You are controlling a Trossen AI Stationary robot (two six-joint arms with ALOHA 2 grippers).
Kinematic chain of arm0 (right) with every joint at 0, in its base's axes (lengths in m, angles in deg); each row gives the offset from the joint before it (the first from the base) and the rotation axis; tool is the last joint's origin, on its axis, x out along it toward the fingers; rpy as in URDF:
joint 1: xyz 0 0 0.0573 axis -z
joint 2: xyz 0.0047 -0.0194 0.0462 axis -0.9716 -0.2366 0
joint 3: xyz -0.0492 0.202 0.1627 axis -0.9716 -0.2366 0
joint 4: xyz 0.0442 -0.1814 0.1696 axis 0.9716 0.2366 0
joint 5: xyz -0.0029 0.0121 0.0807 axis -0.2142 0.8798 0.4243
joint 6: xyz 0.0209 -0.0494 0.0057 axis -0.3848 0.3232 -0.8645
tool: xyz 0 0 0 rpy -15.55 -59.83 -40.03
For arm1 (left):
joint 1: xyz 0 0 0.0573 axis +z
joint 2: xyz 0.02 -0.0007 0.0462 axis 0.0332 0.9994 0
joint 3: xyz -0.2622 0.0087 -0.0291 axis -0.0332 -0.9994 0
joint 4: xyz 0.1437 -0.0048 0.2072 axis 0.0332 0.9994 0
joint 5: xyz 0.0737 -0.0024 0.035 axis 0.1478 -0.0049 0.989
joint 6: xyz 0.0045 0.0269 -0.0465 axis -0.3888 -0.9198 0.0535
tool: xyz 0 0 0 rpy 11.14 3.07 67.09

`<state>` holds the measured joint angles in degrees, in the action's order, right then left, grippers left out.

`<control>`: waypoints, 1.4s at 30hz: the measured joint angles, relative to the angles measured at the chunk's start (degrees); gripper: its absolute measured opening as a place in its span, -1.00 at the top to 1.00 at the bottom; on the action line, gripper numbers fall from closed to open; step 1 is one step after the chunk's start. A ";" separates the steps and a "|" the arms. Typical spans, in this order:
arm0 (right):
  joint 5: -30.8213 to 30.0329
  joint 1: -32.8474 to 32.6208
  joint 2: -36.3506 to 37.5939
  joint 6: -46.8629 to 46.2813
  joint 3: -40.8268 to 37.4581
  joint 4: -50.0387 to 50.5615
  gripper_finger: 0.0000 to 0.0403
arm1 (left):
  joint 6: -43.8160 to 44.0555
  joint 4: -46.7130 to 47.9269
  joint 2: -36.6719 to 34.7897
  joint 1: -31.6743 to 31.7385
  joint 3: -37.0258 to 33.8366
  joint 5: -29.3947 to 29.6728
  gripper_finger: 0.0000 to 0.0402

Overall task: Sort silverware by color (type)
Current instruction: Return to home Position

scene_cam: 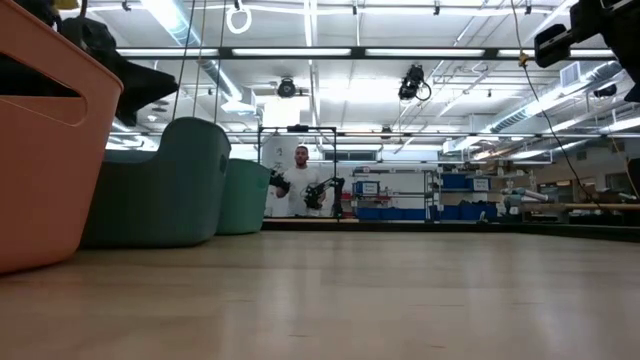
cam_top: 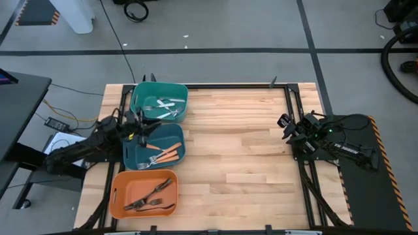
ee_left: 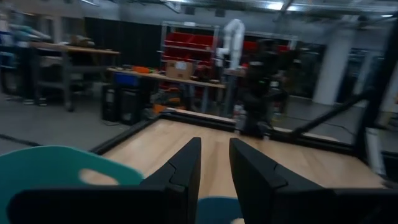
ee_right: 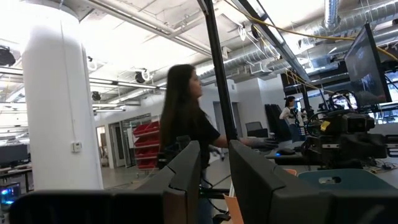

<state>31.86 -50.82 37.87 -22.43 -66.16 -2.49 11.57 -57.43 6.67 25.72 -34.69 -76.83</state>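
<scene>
- White forks [cam_top: 164,106]: kept in the green bin [cam_top: 136,98], on the left side of the bench [cam_top: 235,150].
- Orange-handled forks [cam_top: 163,155]: kept in the blue bin [cam_top: 134,153], just beside the green one.
- Black forks [cam_top: 149,196]: kept in the orange bin [cam_top: 121,189], third in the row.
- Left gripper [cam_top: 142,124]: seen over the green and blue bins' meeting edge; fingers [ee_left: 186,168] slightly apart, nothing held.
- Right gripper [cam_top: 285,126]: placed at the bench's right edge; fingers [ee_right: 186,168] slightly apart, nothing held.

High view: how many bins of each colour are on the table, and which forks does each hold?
green bin: 1, with white forks
blue bin: 1, with orange forks
orange bin: 1, with black forks
Total: 3 bins
</scene>
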 joint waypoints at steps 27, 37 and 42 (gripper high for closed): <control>0.00 0.00 0.00 0.00 0.00 0.00 0.53 | 0.00 0.00 0.02 -4.47 0.00 -0.16 0.54; 0.00 0.02 0.00 0.00 0.00 0.00 0.53 | 0.00 0.00 0.02 -4.47 0.00 -0.16 0.54; 0.00 0.00 0.00 0.00 0.00 0.00 0.53 | 0.00 0.01 0.01 -4.45 0.00 -0.16 0.54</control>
<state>31.86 -50.82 37.87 -22.43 -66.16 -2.49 11.57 -57.41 6.68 21.28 -34.69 -76.98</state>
